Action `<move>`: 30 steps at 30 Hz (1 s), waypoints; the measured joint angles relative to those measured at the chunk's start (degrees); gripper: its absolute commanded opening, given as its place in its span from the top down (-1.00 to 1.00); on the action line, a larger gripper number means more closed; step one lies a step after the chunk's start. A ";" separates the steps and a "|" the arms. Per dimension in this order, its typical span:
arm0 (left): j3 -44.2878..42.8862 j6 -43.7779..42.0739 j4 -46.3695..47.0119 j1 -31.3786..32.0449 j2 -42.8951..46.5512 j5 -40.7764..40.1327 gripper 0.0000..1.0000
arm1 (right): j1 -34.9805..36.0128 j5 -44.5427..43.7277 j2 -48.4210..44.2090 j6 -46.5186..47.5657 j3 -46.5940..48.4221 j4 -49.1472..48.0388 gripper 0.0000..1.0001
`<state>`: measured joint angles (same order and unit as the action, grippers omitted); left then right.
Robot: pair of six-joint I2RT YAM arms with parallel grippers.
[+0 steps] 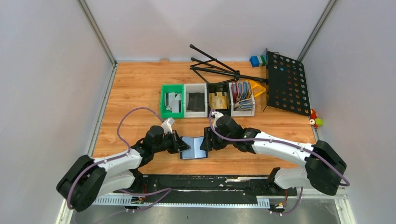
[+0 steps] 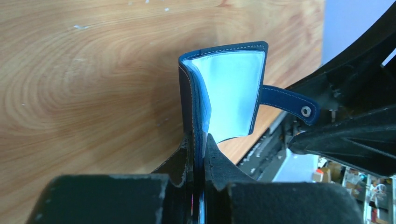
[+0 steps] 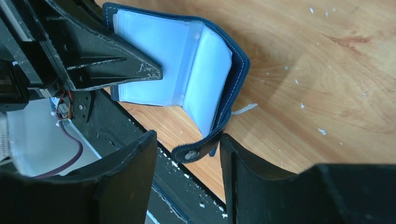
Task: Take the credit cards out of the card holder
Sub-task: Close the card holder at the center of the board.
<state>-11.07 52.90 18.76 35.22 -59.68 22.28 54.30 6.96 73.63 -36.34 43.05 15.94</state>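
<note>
card holder (image 1: 193, 147) near front edge, bins (image 1: 195, 100) behind

You are working in a robotics lab cell: plain grey panels (image 1: 46, 70) on metal posts (image 1: 97, 32) are walling in a wooden tabletop (image 1: 135, 88), and small sorting bins (image 1: 195, 85) are sitting in a row.

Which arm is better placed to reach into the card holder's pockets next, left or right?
Right, likely. The left tool is shut on one flap of the card holder, holding it up. The right tool is open, empty, straddling the clasp tab.
</note>
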 measured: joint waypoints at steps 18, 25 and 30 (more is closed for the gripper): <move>-2.34 -2.29 13.84 5.90 -19.47 -3.61 0.92 | -7.98 19.04 4.46 -4.35 -9.68 -22.47 -0.14; -3.54 -1.22 16.09 6.43 -22.49 -2.69 0.24 | -8.07 21.59 2.89 -5.14 -8.85 -24.20 -0.09; -3.52 -1.66 11.13 6.45 -16.55 -4.57 -0.05 | -8.33 21.64 6.75 -5.77 -8.48 -25.14 -0.04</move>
<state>-14.59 51.24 29.89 41.67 -76.23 17.72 45.98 28.60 80.38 -42.11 34.57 -9.19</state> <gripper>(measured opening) 0.462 0.526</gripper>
